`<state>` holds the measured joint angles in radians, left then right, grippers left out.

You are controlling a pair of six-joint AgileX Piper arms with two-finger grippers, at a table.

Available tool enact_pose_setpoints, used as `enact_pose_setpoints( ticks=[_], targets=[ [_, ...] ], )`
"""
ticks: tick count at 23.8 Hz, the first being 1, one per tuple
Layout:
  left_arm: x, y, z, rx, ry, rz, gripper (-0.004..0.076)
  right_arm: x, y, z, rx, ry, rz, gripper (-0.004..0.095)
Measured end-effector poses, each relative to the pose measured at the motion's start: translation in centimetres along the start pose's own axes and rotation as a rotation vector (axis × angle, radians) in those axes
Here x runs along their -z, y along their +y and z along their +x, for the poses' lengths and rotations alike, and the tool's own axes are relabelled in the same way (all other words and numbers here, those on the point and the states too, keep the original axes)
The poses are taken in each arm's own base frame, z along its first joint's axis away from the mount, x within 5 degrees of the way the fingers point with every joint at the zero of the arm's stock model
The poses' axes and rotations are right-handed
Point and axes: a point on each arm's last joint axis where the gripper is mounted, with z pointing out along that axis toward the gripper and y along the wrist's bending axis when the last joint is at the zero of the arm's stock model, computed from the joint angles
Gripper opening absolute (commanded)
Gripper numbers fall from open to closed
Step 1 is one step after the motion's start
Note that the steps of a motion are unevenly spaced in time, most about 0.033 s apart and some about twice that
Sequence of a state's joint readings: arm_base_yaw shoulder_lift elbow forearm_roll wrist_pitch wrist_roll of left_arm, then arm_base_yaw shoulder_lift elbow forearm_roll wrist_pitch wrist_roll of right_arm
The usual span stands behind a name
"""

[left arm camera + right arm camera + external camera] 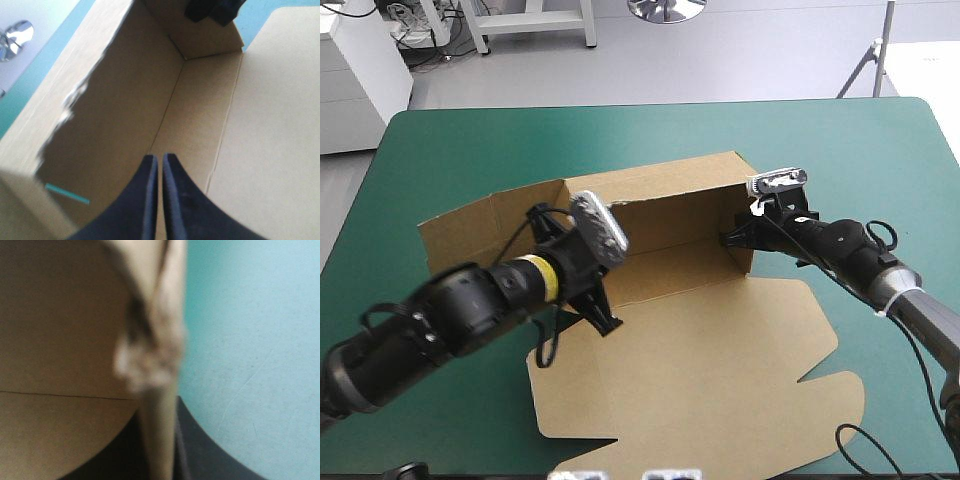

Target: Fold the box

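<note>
Right jaws pinching box (700, 340) wall, left jaws pressed together

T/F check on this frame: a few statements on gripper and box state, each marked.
1. The left gripper is shut with nothing between its fingers. True.
2. The right gripper is open, clear of the box. False: it is shut on the box's end wall.
3. The box lies fully flat. False: its far wall stands raised.
4. The left gripper points along the floor of the box, beside the far wall. True.
5. The wide panel nearest the robot lies flat on the cover. True.
</note>
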<state>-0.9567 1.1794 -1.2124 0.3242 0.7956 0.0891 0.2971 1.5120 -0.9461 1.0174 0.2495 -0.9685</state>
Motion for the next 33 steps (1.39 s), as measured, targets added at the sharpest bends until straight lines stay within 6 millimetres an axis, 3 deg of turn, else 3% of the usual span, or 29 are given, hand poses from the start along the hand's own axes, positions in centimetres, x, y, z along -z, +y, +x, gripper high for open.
enact_pose_setpoints(
  ticks=[2,4,6,11,16,20,33],
  targets=[
    [1.1,2.2,1.2,0.079,-0.002,0.022,0.0011,0.0,0.0,0.0,-0.001,0.000,0.000,0.0001],
    [4.0,6.1,3.3,0.233,-0.061,0.006,0.0011,0.0,0.0,0.0,-0.004,0.001,-0.001,0.0001],
    [6.4,8.3,5.2,0.316,-0.088,-0.050,0.0011,0.0,0.0,0.0,-0.004,0.001,-0.001,0.0001],
    [10.5,10.2,8.7,0.435,-0.130,-0.167,0.0011,0.0,0.0,0.1,0.005,0.009,0.004,0.0001],
    [9.9,11.4,12.7,0.641,-0.225,-0.225,0.0011,0.0,0.0,0.1,0.008,0.016,-0.004,0.0001],
    [10.0,12.6,14.6,0.767,-0.293,-0.308,0.0011,0.0,0.1,0.1,0.005,0.022,-0.005,0.0001],
    [9.8,14.2,15.5,0.826,-0.354,-0.348,0.0011,0.8,-0.6,-0.9,-0.018,0.110,-0.001,0.0001]
  ],
)
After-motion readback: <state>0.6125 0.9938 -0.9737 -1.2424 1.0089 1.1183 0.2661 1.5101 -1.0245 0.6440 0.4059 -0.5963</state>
